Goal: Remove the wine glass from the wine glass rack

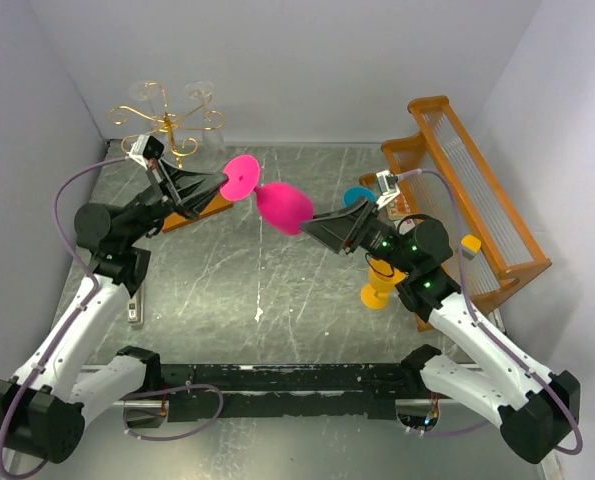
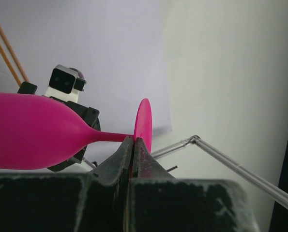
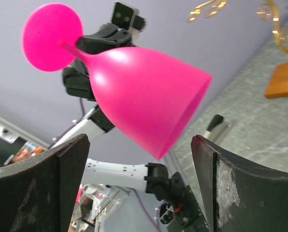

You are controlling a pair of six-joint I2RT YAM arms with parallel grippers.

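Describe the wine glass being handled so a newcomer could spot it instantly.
Above the grey marbled table, look mid-air near its centre. The left gripper holds a glossy pink wine glass sideways by its foot. Nothing else there is pink.

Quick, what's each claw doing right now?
Left gripper: shut on the foot of the wine glass.
Right gripper: open, facing the glass's bowl, holding nothing.

Plain white walls point(image 1: 307, 60) enclose a grey marbled tabletop point(image 1: 277, 330).
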